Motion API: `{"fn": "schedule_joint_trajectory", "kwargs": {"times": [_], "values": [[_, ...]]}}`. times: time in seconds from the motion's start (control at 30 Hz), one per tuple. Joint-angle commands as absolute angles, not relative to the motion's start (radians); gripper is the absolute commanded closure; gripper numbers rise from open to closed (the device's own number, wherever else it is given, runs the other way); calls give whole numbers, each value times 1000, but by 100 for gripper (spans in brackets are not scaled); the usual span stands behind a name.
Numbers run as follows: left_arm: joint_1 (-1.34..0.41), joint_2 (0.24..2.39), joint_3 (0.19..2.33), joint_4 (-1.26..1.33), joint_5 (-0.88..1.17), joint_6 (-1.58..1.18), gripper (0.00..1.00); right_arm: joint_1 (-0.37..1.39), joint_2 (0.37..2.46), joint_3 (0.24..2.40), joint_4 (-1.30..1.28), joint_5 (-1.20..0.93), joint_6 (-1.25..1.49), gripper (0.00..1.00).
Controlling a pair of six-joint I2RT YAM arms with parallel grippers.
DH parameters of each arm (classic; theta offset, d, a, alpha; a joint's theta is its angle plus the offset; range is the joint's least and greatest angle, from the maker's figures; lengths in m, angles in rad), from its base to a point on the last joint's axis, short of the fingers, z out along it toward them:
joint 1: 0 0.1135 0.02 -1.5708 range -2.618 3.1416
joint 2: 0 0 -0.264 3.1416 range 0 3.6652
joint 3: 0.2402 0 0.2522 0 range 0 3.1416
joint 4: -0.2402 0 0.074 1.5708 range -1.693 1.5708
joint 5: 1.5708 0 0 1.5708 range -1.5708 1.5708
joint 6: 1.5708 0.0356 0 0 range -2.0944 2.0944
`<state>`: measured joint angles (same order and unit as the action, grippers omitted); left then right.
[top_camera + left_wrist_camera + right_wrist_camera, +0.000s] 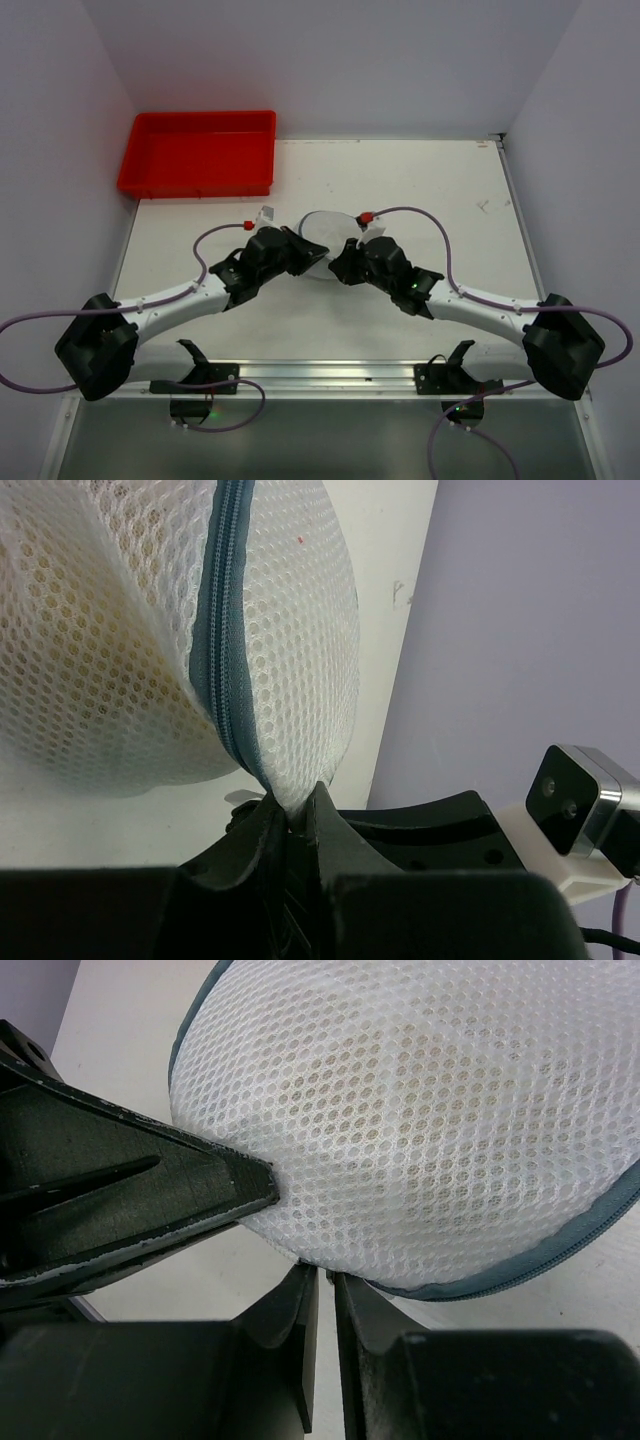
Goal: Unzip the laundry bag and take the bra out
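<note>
The laundry bag (326, 228) is a white mesh dome on the table between my two arms. Its grey zipper band (222, 630) runs down the mesh to my left gripper (293, 806), which is shut on a fold of mesh beside the zipper. In the right wrist view the laundry bag (430, 1120) fills the top, its zipper band (560, 1250) curving along the lower right. My right gripper (322, 1278) pinches the bag's bottom edge, with a thin slit left between the jaws. The bra is hidden; only a tan tint shows through the mesh.
A red plastic tray (195, 188) sits at the table's far left corner. Pale walls close in the left, back and right sides. Both grippers (318, 256) (340, 264) meet at the bag's near side, a left finger (180, 1190) pressing the mesh.
</note>
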<state>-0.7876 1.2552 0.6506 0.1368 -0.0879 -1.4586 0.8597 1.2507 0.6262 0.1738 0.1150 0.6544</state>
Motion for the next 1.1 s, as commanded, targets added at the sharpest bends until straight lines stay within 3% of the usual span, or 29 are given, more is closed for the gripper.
{"fn": "schedule_joint_trajectory", "kwargs": {"times": [0.0,0.1,0.37,0.8,0.9,0.97,1.0,1.07], "values": [[-802,1220,690,135,-58,-1480,100,857,1243,604,278,209,647,89],[-802,1213,690,121,-66,-1470,100,857,1217,598,252,221,634,100],[-709,1186,651,37,-52,-1318,100,841,1072,592,39,264,549,100],[-516,1308,714,-66,161,-580,98,765,954,633,-215,132,397,100],[-471,1371,770,-31,204,-516,84,772,1009,676,-189,32,419,100],[-443,1394,793,-18,228,-546,54,785,1044,701,-129,20,484,100],[-425,1407,805,18,271,-601,22,788,1078,709,-106,17,512,100],[-420,1398,804,28,293,-667,1,801,1117,730,-33,20,580,100]]}}
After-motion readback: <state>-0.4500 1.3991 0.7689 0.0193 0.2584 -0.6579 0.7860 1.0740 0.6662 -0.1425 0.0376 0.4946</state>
